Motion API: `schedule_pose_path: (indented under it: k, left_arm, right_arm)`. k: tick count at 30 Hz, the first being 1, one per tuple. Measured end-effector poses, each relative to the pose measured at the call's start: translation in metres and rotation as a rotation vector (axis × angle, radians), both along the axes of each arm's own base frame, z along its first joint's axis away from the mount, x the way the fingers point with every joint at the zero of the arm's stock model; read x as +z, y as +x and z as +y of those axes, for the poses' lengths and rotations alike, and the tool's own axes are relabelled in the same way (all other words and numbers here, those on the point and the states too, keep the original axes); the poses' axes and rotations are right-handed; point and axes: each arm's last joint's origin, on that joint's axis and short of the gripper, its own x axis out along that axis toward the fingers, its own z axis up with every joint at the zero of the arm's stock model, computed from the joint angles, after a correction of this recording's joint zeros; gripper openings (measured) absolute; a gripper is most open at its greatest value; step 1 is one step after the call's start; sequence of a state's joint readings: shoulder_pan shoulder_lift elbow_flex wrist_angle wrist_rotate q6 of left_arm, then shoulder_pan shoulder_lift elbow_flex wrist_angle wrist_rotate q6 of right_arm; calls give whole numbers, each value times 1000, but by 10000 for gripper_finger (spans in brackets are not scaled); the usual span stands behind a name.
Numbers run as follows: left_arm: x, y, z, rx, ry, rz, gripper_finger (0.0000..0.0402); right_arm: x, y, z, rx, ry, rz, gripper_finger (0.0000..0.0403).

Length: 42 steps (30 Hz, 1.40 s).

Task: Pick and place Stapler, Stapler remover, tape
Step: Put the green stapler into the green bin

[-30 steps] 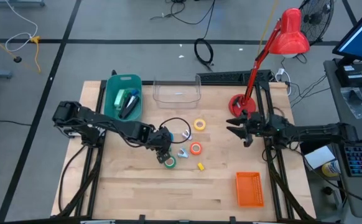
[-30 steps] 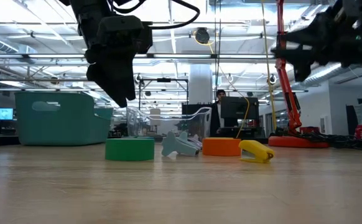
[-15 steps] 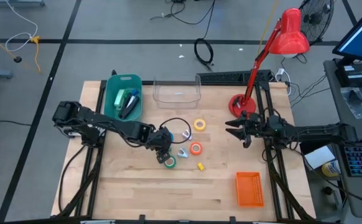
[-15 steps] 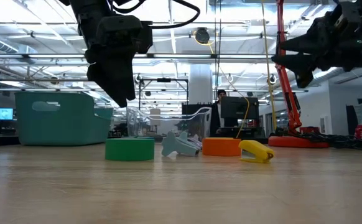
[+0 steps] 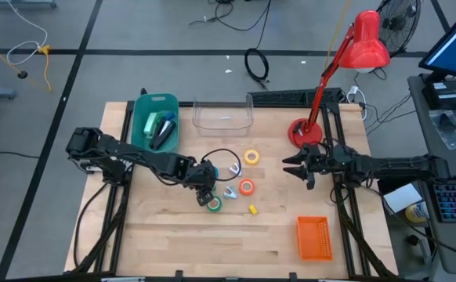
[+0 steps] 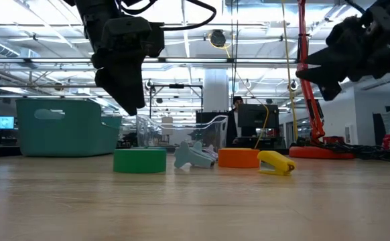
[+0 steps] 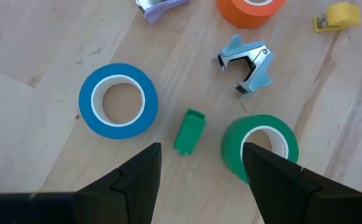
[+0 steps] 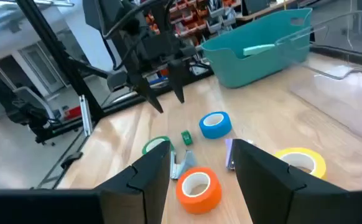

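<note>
Two dark robot arms hang over a wooden table [image 5: 173,243] strewn with office supplies. The left tool [image 7: 196,165] hovers above the middle of the table with its two fingers spread apart and nothing between them; directly below the gap lies a tiny green block [image 7: 189,131], flanked by the blue tape roll [image 7: 118,100] on one side and the green tape roll [image 7: 259,148] on the other. Just beyond them rest the pale blue staple remover [image 7: 247,61], the orange tape roll [image 7: 250,9] and a small yellow stapler [image 7: 335,15]. From above, the yellow tape roll [image 5: 251,157] sits nearer the clear plastic bin [image 5: 222,117] at the table's far edge. A teal bin [image 5: 155,120] at the far left holds dark and green items that cannot be made out. The right tool [image 5: 292,166] is held in the air at the right side of the table, beside the base of a red desk lamp [image 5: 301,131], its fingers parted and holding nothing, pointing toward the cluster. An orange basket [image 5: 314,237] stands near the table's front right corner. At table level, the green roll, remover, orange roll and stapler line up in a row, all resting on the wood, with a person [image 6: 238,102] visible far back in the room.
</note>
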<state>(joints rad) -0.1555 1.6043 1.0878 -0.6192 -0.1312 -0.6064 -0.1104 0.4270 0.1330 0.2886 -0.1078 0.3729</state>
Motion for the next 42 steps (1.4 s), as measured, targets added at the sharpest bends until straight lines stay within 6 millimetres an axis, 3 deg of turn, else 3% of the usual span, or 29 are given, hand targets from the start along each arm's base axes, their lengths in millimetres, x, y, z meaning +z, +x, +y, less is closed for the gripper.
schedule_pose_path:
  k: [6, 15, 26, 36, 42]
  left_arm:
    - [0, -1, 0, 1, 2, 10, 230]
    - [-1, -1, 0, 2, 5, 15, 230]
    - [-5, 2, 11, -46, 69, 25, 230]
    - [-38, 15, 14, -251, 172, 132, 230]
    - [-47, 17, 15, -296, 216, 173, 230]
  right_arm:
    - [15, -3, 0, -2, -28, -30, 166]
    - [19, -16, -5, -62, -22, -34, 166]
    - [15, -18, -5, -62, -19, 6, 166]
    - [16, -18, -5, -61, -19, 0, 166]
    - [16, -19, -5, -60, -16, -5, 166]
